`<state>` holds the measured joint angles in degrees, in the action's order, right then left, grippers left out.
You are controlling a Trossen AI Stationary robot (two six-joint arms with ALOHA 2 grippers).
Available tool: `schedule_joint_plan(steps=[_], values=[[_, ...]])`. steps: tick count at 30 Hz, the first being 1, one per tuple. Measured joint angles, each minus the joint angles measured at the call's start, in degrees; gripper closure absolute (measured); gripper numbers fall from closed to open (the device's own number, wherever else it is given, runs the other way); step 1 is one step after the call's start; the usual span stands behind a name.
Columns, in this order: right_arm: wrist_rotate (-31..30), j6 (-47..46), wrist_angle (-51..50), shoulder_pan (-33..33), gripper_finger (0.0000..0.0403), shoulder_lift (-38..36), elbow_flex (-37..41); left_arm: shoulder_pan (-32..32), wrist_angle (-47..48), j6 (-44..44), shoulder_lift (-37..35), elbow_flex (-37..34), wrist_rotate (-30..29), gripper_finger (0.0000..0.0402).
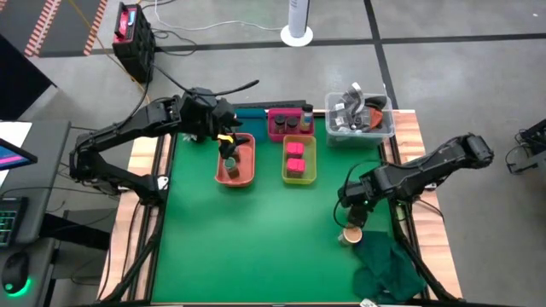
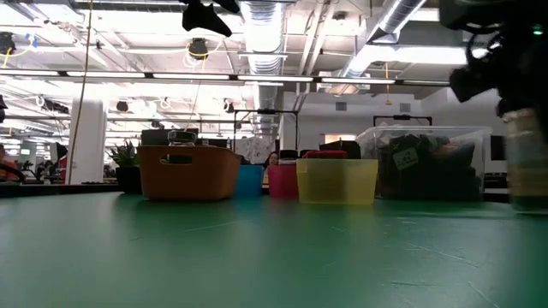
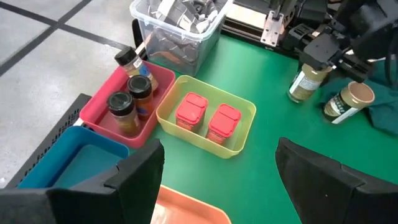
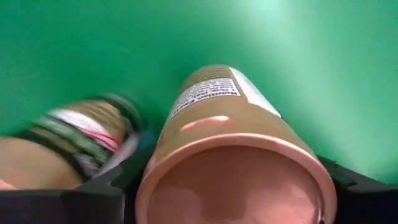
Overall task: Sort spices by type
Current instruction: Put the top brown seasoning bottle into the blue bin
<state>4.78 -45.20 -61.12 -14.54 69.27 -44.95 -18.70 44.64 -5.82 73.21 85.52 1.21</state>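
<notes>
Upright tan-topped jar (image 3: 306,84) beside tipped jar (image 3: 347,102)

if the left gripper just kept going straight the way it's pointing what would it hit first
Probably the yellow tray holding two pink boxes. In the left wrist view it lies straight ahead between the open fingers of the left gripper; depth is uncertain, so the gripper might pass above it.

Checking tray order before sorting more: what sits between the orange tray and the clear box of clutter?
In the high view, the yellow tray holding two pink-red boxes lies between the orange tray and the clear box.
</notes>
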Motion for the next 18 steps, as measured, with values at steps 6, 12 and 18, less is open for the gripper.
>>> schedule_joint_plan(steps=[6,12,18], values=[[-0.1,6.5,0.1,7.9,0.0104,0.5,-5.1,0.0,0.0,0.2,0.0,0.0,0.0,0.0107],[-1.9,14.6,-1.1,15.6,0.0104,2.2,-15.5,0.0,0.0,-0.1,0.0,0.0,0.0,0.0107],[-5.2,25.9,-3.8,21.3,0.0104,12.3,-31.2,-0.7,1.9,-2.6,0.0,0.0,0.0,0.0107]])
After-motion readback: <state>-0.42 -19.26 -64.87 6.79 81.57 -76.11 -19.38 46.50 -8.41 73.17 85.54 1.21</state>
